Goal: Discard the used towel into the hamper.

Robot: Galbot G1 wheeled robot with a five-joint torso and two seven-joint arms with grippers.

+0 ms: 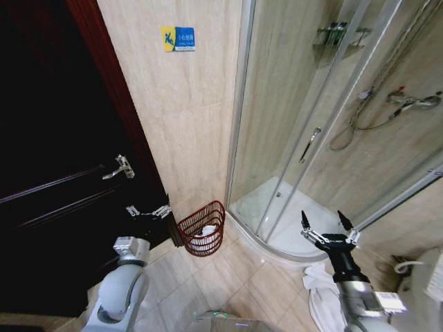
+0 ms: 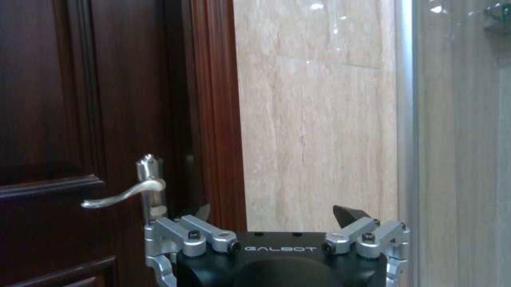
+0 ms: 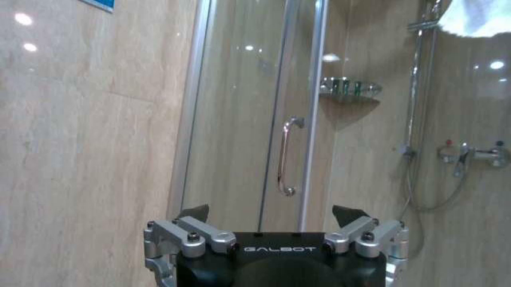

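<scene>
hamper (image 1: pixel 202 228): red-brown openwork basket on the floor against the tiled wall (image 1: pixel 180 117), between dark door (image 1: pixel 48 159) and shower enclosure (image 1: pixel 325 138); white cloth already inside. towel (image 1: pixel 322 294): white, crumpled on the floor below the right gripper (image 1: pixel 327 223), whose fingers are spread wide, empty. left gripper (image 1: pixel 149 211): open, empty, near the door (idle). advice: descend straight onto the towel's bulk before closing.
</scene>
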